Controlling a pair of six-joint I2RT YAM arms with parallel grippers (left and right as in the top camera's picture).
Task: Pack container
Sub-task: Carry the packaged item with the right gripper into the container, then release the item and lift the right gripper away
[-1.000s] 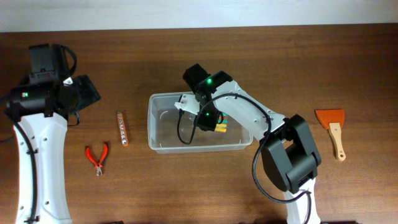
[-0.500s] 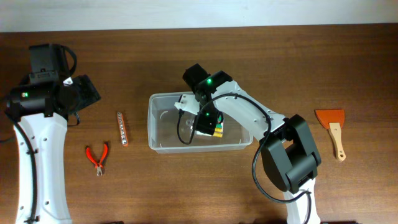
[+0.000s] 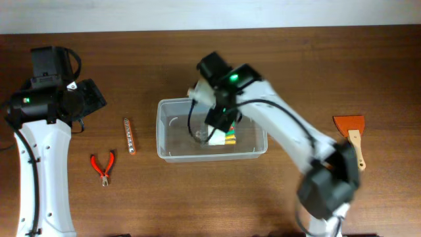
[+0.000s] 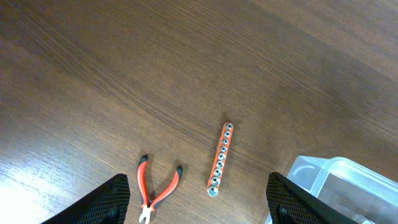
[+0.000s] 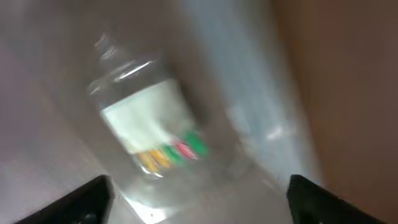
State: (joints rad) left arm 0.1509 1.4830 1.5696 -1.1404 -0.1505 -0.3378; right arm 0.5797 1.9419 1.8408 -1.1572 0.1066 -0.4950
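1. Right gripper (image 5: 202,200) hangs over the container (image 3: 162,139), fingers spread wide, gripping nothing. That view is blurry though.
2. A white packet (image 3: 222,139) with coloured bits lies inside the container, mid-table.
3. Left gripper (image 4: 204,208) is wide too and empty, with pliers (image 4: 157,191) nearby.
4. Dark wood table (image 3: 329,59), pale wall at the far edge.

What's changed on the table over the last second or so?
The right pincer has opened and drawn up off the small packet, which now lies loose in the container. That arm's elbow has swung out to its right. The left pincer, the pliers, the socket rail and the scraper have not moved.
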